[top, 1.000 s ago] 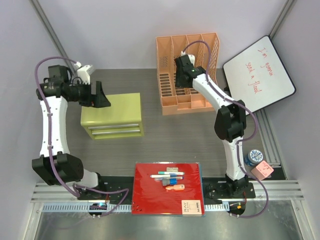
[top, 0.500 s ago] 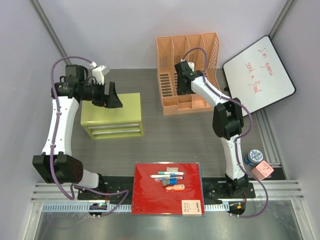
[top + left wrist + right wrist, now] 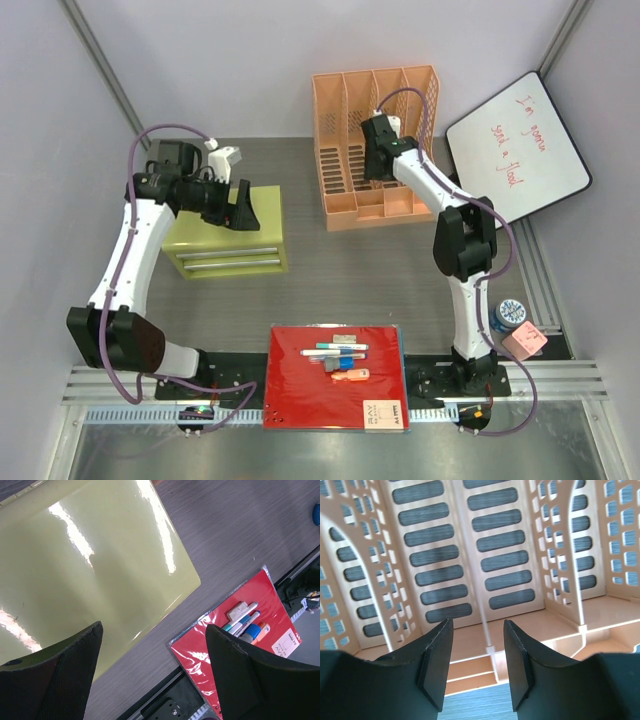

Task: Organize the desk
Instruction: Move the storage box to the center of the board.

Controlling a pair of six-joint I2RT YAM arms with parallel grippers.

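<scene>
The desk is a dark grey wood-grain top. On its left part stands a lime-green drawer cabinet, and my left gripper hovers over that cabinet's top, jaws wide open and empty. In the left wrist view the left gripper frames the cabinet top and desk. My right gripper hangs over the orange mesh file rack. In the right wrist view the right gripper is open with nothing held, looking down at the rack's slotted floor and a thin divider.
A red folder lies at the near edge carrying markers and an orange pen. A whiteboard with red writing leans at the back right. A blue round thing and a pink block sit at the right edge.
My left arm has swung rightward, carrying its open gripper further across the cabinet's top. The right gripper has shifted slightly right and back over the rack.
</scene>
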